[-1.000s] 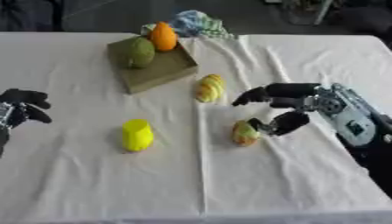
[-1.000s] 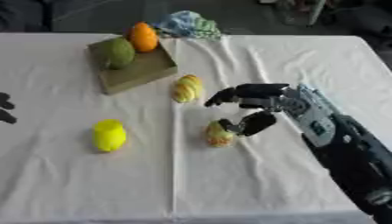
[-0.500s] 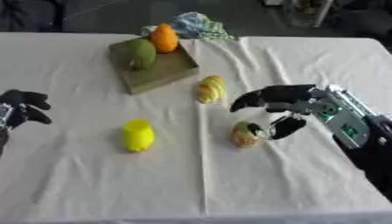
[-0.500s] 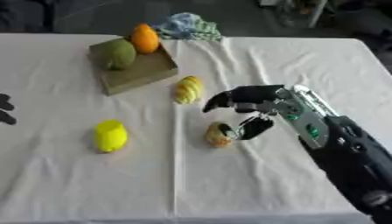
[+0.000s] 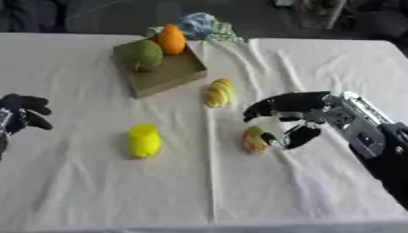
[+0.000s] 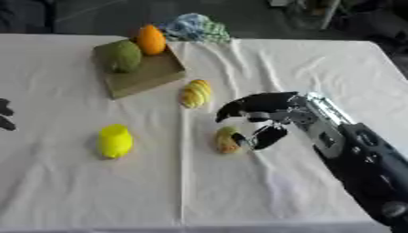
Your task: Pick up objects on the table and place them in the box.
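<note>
White-clothed worktop (image 5: 95,191): right hand (image 5: 296,119) spread open, thumb touching mottled fruit (image 5: 254,139); box (image 5: 159,70) far left holds green and orange fruit; left hand (image 5: 17,116) idle, curled.

White-clothed table (image 5: 95,191), dark floor beyond

Black-fingered right hand (image 5: 296,119), silver-grey wrist housing, black forearm.

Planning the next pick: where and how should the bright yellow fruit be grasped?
Grip the yellow fruit across its rounded middle, coming from above. It sits alone on the white tablecloth with open space all around, nearer the left robot hand, which rests at the left edge.
</note>
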Tool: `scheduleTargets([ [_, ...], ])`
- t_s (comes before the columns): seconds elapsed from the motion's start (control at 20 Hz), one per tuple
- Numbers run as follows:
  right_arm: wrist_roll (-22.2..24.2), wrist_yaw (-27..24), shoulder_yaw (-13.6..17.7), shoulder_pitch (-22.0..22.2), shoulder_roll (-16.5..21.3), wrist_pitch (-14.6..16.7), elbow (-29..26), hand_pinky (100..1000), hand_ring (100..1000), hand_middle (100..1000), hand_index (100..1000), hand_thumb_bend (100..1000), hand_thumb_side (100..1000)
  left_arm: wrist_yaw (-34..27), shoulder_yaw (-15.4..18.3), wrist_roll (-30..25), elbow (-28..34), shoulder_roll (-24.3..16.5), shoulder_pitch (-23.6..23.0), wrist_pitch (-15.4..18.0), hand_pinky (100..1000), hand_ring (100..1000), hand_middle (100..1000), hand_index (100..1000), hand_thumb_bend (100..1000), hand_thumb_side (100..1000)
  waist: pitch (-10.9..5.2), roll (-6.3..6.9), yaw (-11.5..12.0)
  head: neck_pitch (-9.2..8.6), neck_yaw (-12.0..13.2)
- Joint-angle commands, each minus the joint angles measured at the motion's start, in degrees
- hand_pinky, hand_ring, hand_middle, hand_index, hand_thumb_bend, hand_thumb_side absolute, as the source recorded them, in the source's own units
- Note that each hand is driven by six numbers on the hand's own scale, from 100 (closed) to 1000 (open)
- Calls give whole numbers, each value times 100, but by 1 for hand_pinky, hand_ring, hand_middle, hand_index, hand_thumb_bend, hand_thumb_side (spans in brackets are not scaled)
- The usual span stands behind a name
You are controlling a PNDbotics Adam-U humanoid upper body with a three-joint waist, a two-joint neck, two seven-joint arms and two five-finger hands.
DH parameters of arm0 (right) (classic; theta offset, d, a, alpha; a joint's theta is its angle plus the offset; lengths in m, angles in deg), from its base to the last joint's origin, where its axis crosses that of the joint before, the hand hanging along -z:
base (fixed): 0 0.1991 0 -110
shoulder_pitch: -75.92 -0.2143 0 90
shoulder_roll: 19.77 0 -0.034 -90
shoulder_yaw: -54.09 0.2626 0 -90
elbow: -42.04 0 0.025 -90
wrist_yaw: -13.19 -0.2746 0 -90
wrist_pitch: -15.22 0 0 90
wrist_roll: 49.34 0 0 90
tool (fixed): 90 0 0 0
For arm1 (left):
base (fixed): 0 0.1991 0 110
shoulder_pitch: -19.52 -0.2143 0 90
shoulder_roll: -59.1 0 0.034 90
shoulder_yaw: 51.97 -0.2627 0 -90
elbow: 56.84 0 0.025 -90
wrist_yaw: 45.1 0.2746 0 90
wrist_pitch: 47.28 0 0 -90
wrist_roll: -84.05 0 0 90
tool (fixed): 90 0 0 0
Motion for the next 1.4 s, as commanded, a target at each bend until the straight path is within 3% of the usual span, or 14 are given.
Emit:
scheduleTargets([
  [0.05,866,285,46,2,234,1156,-179,1000,999,963,950,100,390,17,14,-30,63,-63,33,9,634,521,568,714,100,949,-163,-82,10,-20,-20],
  [0.2,418,622,68,122,281,1247,-236,1000,1000,966,938,100,322,19,15,-33,61,-57,31,7,634,521,569,714,100,949,-171,-90,21,-20,-25],
  [0.35,-206,1034,88,216,263,1345,-210,1000,1000,958,926,119,323,16,11,-39,63,-48,35,8,635,522,570,714,100,948,-176,-91,28,-20,-26],
  [0.55,-820,1548,55,225,183,1468,-42,1000,1000,953,917,131,381,12,12,-47,69,-45,39,12,635,522,570,715,100,949,-169,-83,36,-20,-34],
  [0.8,-1257,1997,38,185,41,1616,225,1000,979,925,858,176,500,8,10,-58,74,-43,44,13,635,523,571,716,100,950,-155,-79,40,-20,-46],
  [1.15,-1694,2070,178,204,-134,1736,597,974,894,811,729,168,545,13,16,-57,71,-36,38,11,634,523,570,715,100,951,-145,-70,33,-20,-45],
  [1.4,-1800,1931,304,191,-263,1709,828,866,795,696,606,100,501,14,23,-46,75,-32,44,11,634,523,570,715,100,951,-134,-51,30,-20,-39],
])
